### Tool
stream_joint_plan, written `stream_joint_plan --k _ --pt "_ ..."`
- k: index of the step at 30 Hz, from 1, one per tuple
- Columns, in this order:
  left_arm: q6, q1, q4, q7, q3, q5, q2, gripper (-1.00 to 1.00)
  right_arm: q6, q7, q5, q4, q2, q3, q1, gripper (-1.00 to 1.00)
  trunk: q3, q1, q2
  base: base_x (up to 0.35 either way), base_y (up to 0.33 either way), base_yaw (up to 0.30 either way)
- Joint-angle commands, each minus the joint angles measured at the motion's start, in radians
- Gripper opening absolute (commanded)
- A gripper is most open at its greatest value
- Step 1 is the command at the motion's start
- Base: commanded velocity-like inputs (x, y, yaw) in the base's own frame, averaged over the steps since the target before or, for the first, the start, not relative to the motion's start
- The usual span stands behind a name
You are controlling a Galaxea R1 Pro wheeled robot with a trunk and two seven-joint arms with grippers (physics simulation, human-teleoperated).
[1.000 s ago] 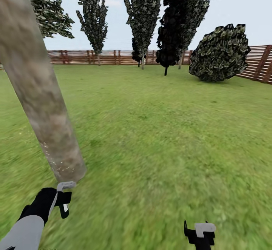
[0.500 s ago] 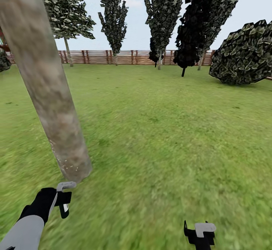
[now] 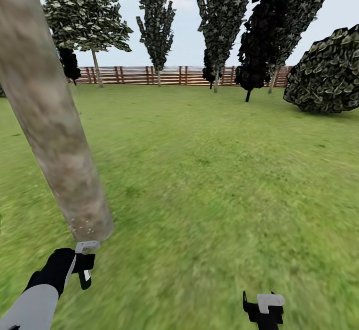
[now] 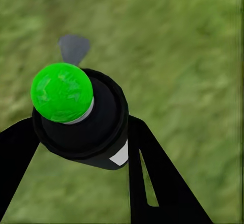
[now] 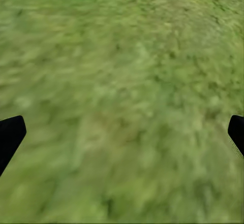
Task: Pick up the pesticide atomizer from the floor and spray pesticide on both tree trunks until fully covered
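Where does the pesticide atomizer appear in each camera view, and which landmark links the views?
Head view: pesticide atomizer low left, in the left gripper, near the thick tree trunk's base.
Left wrist view: centre, green-capped dark body between the black fingers.
Right wrist view: right gripper open over grass.
Shared landmark: the grass.

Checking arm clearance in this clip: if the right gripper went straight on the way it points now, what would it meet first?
Grass, most likely. In the right wrist view the right gripper has its fingers wide apart, and bare grass lies between and beyond them, with nothing in the way. How far off the ground is cannot be told.
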Motion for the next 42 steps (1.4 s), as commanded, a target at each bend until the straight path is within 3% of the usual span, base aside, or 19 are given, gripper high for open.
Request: stream_joint_plan --k 1,42 --pt "0.003 -0.001 -0.002 -0.009 0.006 -0.010 -0.001 -1.00 -0.002 -0.006 0.011 0.002 0.000 -0.005 -0.001 1.00 -0.001 0.000 0.000 0.181 -0.232 0.215" --pt "0.002 -0.001 0.026 -0.008 0.006 -0.010 -0.003 -1.00 -0.002 -0.006 0.011 0.002 0.000 -0.005 -0.001 1.00 -0.001 0.000 0.000 0.158 -0.248 0.268"
